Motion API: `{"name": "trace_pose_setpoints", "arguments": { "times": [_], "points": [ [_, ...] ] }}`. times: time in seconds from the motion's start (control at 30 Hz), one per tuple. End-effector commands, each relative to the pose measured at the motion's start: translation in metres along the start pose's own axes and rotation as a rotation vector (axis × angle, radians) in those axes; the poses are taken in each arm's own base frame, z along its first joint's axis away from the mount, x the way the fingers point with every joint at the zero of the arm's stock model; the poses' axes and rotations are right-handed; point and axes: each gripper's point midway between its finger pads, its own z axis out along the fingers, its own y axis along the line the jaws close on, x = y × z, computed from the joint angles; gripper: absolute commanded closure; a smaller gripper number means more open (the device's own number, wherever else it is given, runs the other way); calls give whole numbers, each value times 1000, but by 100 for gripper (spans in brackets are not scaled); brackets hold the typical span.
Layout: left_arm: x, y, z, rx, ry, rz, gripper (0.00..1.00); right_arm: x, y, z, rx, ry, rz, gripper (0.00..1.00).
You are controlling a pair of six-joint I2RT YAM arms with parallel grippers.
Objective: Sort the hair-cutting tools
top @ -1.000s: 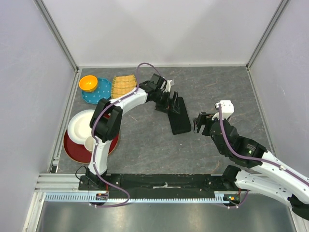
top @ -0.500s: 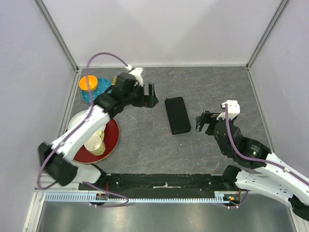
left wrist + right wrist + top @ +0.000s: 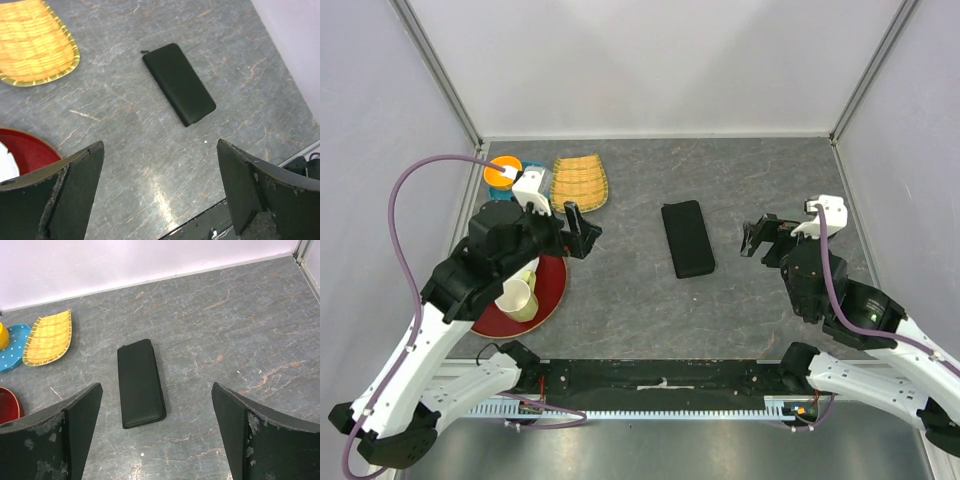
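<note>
No hair-cutting tools show in any view. A flat black zip case (image 3: 687, 238) lies shut on the grey table, also seen in the left wrist view (image 3: 179, 91) and the right wrist view (image 3: 140, 382). My left gripper (image 3: 582, 232) hangs open well to the left of the case, above the table beside the red plate; its jaws (image 3: 159, 165) have nothing between them. My right gripper (image 3: 757, 236) is open to the right of the case and apart from it, with bare table between its jaws (image 3: 155, 400).
A yellow woven dish (image 3: 580, 182) lies at the back left, next to a blue dotted plate (image 3: 512, 198) with an orange bowl (image 3: 501, 171) on it. A red plate (image 3: 555, 282) with a cup sits at the left. Walls enclose three sides.
My left arm has pulled away from the case, back and to the left. The case now lies flat by itself. My right gripper has drawn back to the right and opened wider.
</note>
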Motion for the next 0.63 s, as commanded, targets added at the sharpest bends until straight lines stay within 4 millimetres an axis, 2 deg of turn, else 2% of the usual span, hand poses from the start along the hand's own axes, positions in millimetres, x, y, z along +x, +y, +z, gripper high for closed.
{"name": "trace_pose_setpoints", "arguments": {
  "times": [0.0,0.2,0.6],
  "points": [
    [13,21,-1,-88,31,70,0,-28,-11,-11,19,-59,30,2],
    [8,17,0,-70,32,91,0,-39,-19,-18,15,-89,71,2],
    [3,18,-2,-76,21,101,0,-39,-24,-19,32,-99,78,2]
  ]
}}
